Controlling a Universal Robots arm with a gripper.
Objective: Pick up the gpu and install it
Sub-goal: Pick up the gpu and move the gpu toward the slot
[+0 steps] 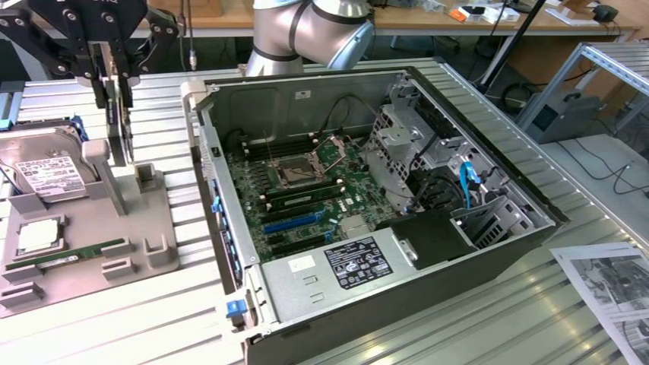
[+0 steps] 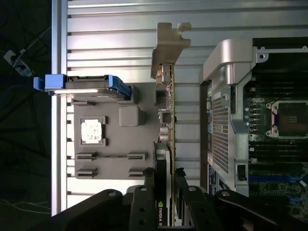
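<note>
Because the gpu point(image 1: 121, 137) is a thin, stiff board with bare parts on it, I judge it light but fragile. It wants a hold on its flat faces near the top edge, away from the connector edge and the bracket point(image 2: 171, 41), and no twisting.

The gripper point(image 1: 114, 84) has it that way, fingers pinched on the card's two faces. The card hangs on edge at the exterior view's far left, over the right side of the tray point(image 1: 152, 220) and just left of the case point(image 1: 304, 84). Whether its lower edge is free of the tray I cannot tell.

The tray holds a hard drive point(image 1: 45, 175) standing upright at its far left. A processor point(image 1: 39, 237) lies flat nearer, and a memory stick point(image 1: 71, 255) sits in a groove nearest.

The case lies open on its side. Inside, the motherboard point(image 1: 340, 198) shows an empty socket point(image 1: 300, 170), and the blue slots point(image 1: 294, 223) nearer look unfilled. The power supply point(image 1: 350, 262) fills the near end.
</note>
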